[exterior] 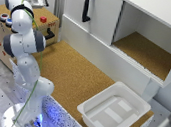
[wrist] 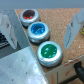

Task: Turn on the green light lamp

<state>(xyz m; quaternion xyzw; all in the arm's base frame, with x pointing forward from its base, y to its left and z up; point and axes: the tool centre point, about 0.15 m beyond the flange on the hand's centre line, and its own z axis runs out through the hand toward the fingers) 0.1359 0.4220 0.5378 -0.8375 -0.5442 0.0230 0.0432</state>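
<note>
Green lamp (wrist: 49, 52) sits on a cork-topped box (exterior: 1, 13), at one end of a row with the blue disc (wrist: 38, 31) in the middle and the red disc (wrist: 29, 16) at the far end. My gripper (wrist: 41, 22) hangs over that row with its jaws spread wide, empty, one finger (wrist: 10, 30) on each side. A white tray (exterior: 133, 107) rests well apart on the cork counter (exterior: 69, 71).

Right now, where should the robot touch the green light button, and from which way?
Probably on its flat green top, coming straight down. The green light lamp is a low round disc sitting flat on the cork, so its thin pale rim offers little to grab. The blue disc sits close beside it, so aim for the middle.
</note>
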